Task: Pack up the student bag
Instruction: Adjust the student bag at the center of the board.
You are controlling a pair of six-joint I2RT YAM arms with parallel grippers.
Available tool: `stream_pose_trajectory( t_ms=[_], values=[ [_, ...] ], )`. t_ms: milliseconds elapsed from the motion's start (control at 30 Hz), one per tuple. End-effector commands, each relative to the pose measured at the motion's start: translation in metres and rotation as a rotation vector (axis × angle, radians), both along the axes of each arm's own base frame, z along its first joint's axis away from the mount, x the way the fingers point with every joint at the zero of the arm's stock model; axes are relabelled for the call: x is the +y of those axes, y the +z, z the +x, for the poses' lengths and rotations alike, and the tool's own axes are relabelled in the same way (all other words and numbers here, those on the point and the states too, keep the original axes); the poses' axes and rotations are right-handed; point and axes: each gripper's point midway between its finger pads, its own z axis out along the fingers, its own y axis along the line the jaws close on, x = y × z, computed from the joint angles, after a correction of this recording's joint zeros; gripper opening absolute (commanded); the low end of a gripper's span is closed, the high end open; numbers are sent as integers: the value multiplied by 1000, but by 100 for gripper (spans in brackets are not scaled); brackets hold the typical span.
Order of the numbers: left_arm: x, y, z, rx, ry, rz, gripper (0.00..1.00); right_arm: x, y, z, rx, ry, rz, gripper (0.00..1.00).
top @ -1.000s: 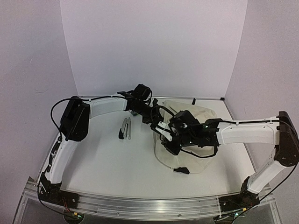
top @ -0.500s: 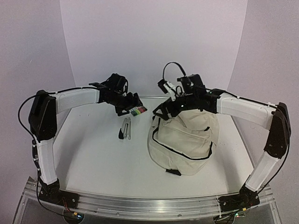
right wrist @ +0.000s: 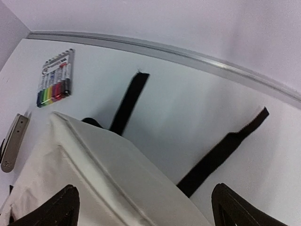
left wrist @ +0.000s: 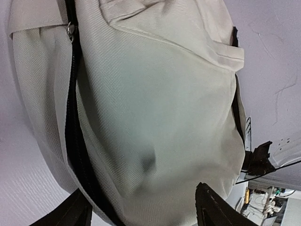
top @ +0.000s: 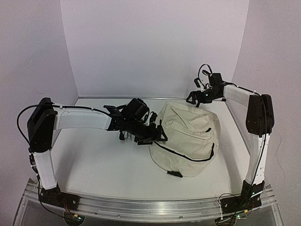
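The student bag (top: 188, 134) and the outstretched left arm (top: 84, 120) bar the table's (top: 108, 174) middle; the near strip lies open.

Cream fabric backpack (top: 188, 136) has flopped over now; right gripper (top: 195, 101) let go and swung to the far corner, left gripper (top: 160, 134) moved beside its left side.

The white bench (top: 103, 165) is closed in by pale lilac walls (top: 150, 47) at the back and on both sides. A ribbed aluminium rail (top: 150, 205) runs along its near edge. In the right wrist view, a clear pack of coloured markers (right wrist: 54, 78) lies flat on the bench. Near it, not touching, lies a slim grey metal object (right wrist: 11, 141), cut off by the picture's edge; what it is cannot be told.
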Motion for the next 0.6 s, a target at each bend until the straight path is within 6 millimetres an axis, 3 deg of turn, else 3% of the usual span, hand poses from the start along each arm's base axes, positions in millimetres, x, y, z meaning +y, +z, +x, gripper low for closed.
stream_pose_trajectory(
  t_ms=[0, 133, 267, 433, 567],
  values=[
    [-6, -6, 9, 31, -10, -5, 60, 1, -22, -22, 162, 80, 91, 92],
    [-6, -11, 19, 19, 17, 35, 27, -2, -45, -67, 289, 132, 124, 78],
    [5, -14, 48, 17, 77, 51, 3, -15, -51, -112, 342, 143, 108, 68],
    [26, -15, 104, 6, 161, 42, 0, -32, -47, -159, 364, 161, 58, 65],
    [30, -9, 155, -13, 191, 1, 0, -33, -42, -220, 413, 229, 56, 66]
  ],
)
